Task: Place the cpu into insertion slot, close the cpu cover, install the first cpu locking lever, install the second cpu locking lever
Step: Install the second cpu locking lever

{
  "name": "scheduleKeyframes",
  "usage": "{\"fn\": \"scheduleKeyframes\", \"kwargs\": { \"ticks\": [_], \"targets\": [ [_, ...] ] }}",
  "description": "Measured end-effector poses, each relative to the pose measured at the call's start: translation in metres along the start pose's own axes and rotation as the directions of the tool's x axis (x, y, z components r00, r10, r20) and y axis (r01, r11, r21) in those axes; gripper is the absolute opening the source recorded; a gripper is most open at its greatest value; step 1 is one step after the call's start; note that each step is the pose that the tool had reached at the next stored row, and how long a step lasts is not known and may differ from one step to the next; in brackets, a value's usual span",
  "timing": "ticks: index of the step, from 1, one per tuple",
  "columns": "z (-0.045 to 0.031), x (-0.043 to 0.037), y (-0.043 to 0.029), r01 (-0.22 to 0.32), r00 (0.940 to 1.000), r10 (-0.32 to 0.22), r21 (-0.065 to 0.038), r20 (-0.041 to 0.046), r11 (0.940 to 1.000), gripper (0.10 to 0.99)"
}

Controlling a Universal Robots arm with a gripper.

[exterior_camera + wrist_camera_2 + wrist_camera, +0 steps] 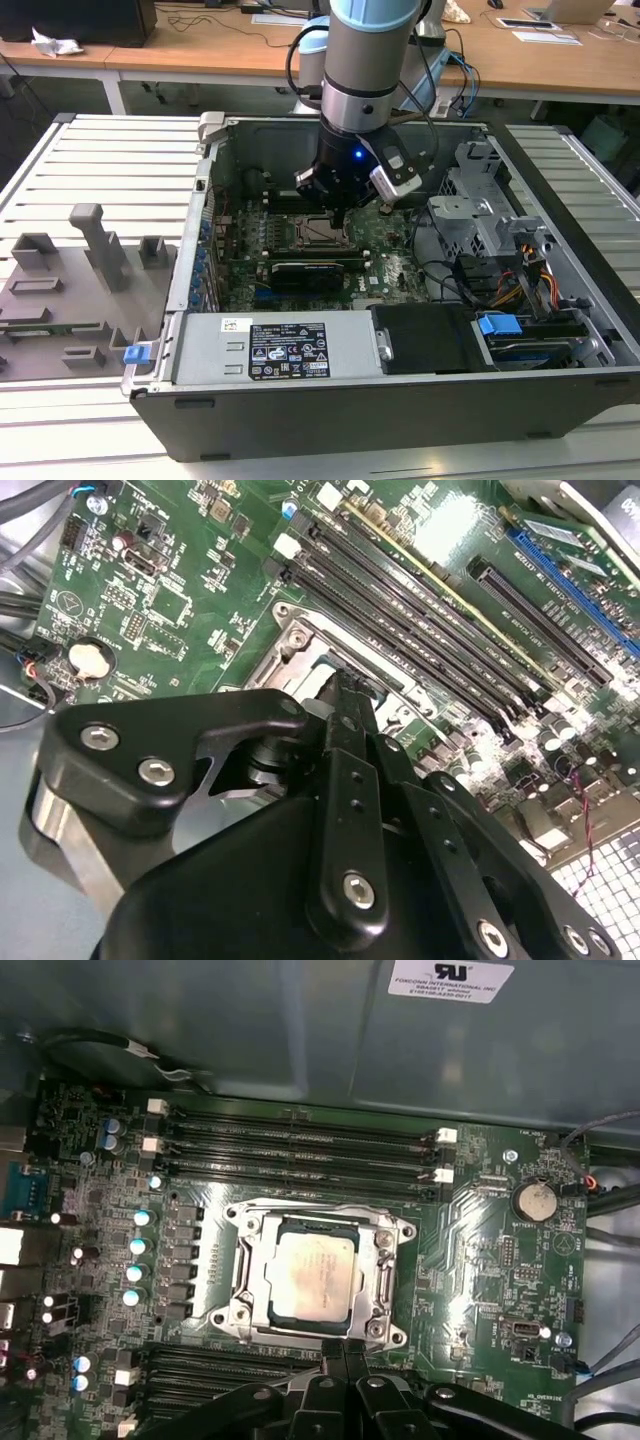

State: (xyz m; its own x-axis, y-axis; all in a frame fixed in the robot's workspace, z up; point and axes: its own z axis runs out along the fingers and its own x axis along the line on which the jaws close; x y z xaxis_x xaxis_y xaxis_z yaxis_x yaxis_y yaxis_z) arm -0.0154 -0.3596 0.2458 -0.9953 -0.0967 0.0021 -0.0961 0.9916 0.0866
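The cpu (pixel 312 1275), a silvery square chip, lies flat in the insertion slot (pixel 250 1305) on the green motherboard. The cpu cover (pixel 385 1270), a metal frame with a square window, lies down over the chip's edges. My gripper (pixel 345 1355) is shut, its two dark fingers pressed together, and its tip is at the socket's edge nearest the wrist cameras. In the second wrist view the gripper (pixel 345 685) points down at the corner of the socket frame (pixel 300 645). In the exterior view the gripper (pixel 338 213) hangs just above the socket (pixel 322 233) inside the open computer case.
Long black memory slots (pixel 300 1145) run beside the socket, with a coin battery (pixel 533 1200) nearby. A black graphics card (pixel 305 272), the power supply (pixel 285 350), a drive cage (pixel 480 210) and cables crowd the case. A grey fixture tray (pixel 70 290) lies at the exterior view's left.
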Motion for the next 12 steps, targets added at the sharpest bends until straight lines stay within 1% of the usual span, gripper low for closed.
{"fn": "scheduleKeyframes", "kwargs": {
  "ticks": [2, 3, 4, 5, 6, 7, 12],
  "targets": [
    [0.0001, 0.0004, -0.0044, 0.0, 1.0, 0.0, -0.015, -0.0053, 0.9999, 0.106],
    [0.0002, 0.0007, -0.007, 0.0, 1.0, 0.0, -0.022, -0.0053, 0.9998, 0.106],
    [0.0004, 0.0011, -0.0113, 0.0, 1.0, 0.0, -0.035, -0.0039, 0.9994, 0.106],
    [0.0005, 0.0017, -0.0132, 0.0, 1.0, 0.0, -0.041, -0.0034, 0.9992, 0.106],
    [0.0007, 0.004, -0.0152, 0.0, 1.0, 0.0, -0.051, -0.0025, 0.9987, 0.106],
    [0.0008, 0.0058, -0.016, 0.0, 1.0, 0.0, -0.054, -0.0021, 0.9985, 0.106],
    [0.0008, 0.0077, -0.017, 0.0, 1.0, 0.0, -0.055, -0.0021, 0.9985, 0.106]
  ]
}}
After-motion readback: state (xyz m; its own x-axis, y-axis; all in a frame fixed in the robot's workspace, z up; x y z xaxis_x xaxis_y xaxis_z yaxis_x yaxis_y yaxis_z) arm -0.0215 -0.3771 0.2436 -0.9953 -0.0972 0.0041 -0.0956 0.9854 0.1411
